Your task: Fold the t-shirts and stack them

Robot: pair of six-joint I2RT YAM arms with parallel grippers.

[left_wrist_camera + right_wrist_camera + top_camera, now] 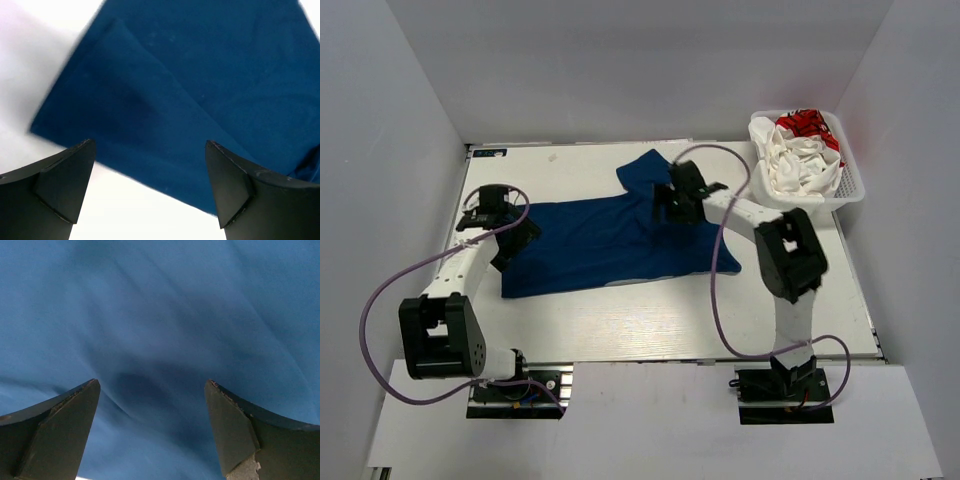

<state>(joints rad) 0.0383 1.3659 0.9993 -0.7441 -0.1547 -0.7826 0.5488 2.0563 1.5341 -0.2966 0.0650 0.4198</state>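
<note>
find blue t-shirt [610, 245] spread across middle of table [650, 335], wrinkled, one sleeve pointing toward far side. find white t-shirt [798, 160] with red print crumpled inside mesh basket [815, 200] at far right corner, apart from blue t-shirt. note left gripper [150, 145] at left edge of blue t-shirt, jaws wide apart, clamped on nothing, folded cloth edge just ahead of fingertips. note right gripper [152, 382] low over far right part of same shirt, jaws wide apart, nothing clamped.
</note>
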